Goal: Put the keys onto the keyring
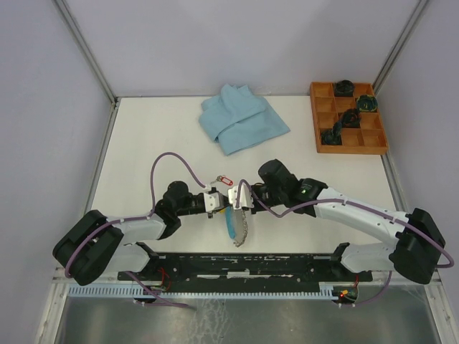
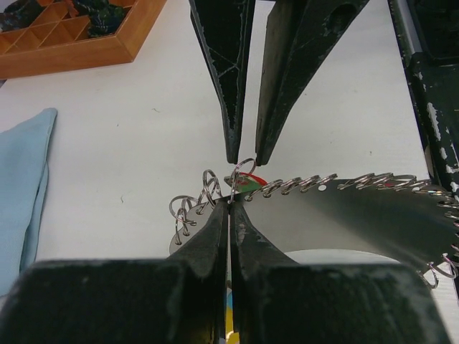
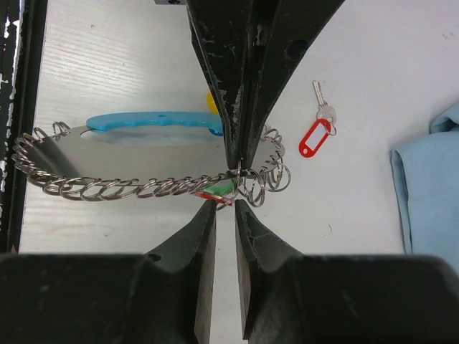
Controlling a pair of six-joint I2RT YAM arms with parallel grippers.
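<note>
The left gripper (image 2: 229,204) clamps the keyring (image 2: 344,215); facing its tips, the right gripper (image 3: 224,206) stands barely parted, grasp impossible to tell.

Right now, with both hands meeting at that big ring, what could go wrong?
The left hand pinches the keyring only at its coiled edge, so it could slip or twist away. The right hand is barely parted at the ring and may have no firm hold on it.
</note>
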